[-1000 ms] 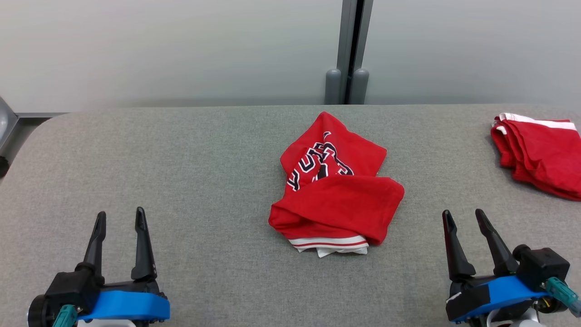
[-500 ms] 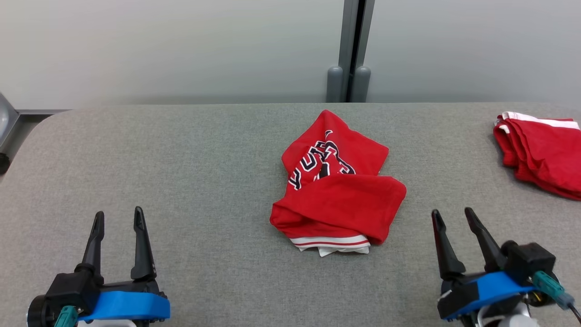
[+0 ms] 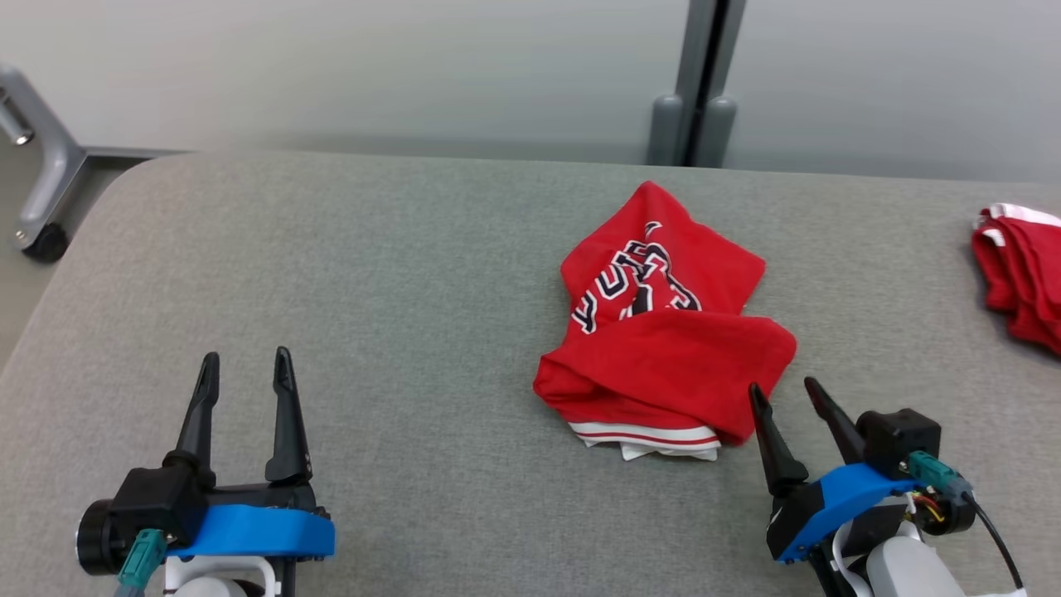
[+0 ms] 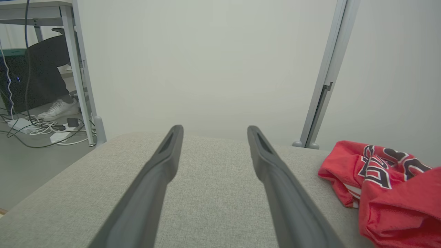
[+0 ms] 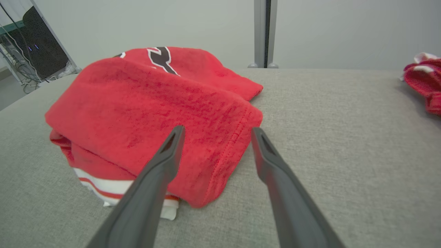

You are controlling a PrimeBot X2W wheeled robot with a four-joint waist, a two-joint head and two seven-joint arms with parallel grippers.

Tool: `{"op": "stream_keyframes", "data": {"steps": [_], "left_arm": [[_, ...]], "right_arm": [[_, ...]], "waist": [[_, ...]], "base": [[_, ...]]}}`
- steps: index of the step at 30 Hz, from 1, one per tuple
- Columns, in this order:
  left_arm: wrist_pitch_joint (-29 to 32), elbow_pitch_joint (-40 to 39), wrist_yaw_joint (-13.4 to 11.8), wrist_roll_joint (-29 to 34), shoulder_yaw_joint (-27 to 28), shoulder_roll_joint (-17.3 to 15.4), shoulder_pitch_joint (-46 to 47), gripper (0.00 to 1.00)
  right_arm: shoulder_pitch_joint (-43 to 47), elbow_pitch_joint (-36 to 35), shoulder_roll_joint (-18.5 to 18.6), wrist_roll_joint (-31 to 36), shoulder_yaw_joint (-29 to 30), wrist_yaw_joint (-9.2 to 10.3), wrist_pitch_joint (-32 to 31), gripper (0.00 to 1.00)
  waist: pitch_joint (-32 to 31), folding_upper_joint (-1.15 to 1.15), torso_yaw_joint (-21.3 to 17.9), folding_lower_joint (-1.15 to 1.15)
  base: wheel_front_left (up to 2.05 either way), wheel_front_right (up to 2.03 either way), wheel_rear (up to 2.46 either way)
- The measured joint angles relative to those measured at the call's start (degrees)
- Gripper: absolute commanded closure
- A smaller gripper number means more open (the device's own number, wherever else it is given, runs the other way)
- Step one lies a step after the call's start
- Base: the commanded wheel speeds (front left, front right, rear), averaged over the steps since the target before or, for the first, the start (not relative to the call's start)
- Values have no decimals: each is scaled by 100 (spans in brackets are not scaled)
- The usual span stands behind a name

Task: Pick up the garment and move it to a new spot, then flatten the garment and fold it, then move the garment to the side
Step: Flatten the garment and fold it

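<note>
1. The red jersey lies crumpled near the middle of the grey padded desk, black-and-white lettering facing up and a white-and-red striped hem poking out at its near edge.
2. It looks light, soft and limp (a thick knit, judging by the right wrist view). It will likely sag and unfold when lifted, and it should not slip much.
3. The best hold is probably the rolled red fold at its near right corner, where several layers bunch together. A pinch on the loose hem alone may lift only one layer.
4. The right gripper has its jaws spread, empty, with the tips just beside that corner.
5. The left gripper also has its jaws spread, empty and well apart from the jersey.
6. Since a second ago the head camera has turned, shifting the whole picture. Beyond that shift, the right gripper has closed in on the jersey, and the left holds its place.
7. Another red garment lies at the desk's right edge.
</note>
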State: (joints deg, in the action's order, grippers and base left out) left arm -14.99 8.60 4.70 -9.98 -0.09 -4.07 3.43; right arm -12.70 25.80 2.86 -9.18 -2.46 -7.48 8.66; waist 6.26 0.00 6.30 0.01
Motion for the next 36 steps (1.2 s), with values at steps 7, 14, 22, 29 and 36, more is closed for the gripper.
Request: {"op": "stream_keyframes", "data": {"steps": [7,14,22,29,36], "left_arm": [[0,82,51,13,-36,57,164,0],[0,122,92,56,45,74,215,0],[0,187,101,85,24,92,258,0],[0,202,119,99,101,102,230,0],[0,223,136,135,101,109,152,0]], "right_arm": [[-369,1224,-2,68,57,0,232,0],[-747,2108,18,22,-174,1,464,0],[-975,2599,78,-359,-867,19,597,100],[-1086,2782,-21,-422,-888,-4,622,100],[-1072,2452,289,-214,-292,-1,630,100]], "waist": [[229,0,270,0],[353,0,414,0],[317,0,411,0],[223,0,225,0],[77,0,-9,0]], "base": [[0,0,0],[0,0,0],[0,0,0],[0,0,0],[0,0,0]]}}
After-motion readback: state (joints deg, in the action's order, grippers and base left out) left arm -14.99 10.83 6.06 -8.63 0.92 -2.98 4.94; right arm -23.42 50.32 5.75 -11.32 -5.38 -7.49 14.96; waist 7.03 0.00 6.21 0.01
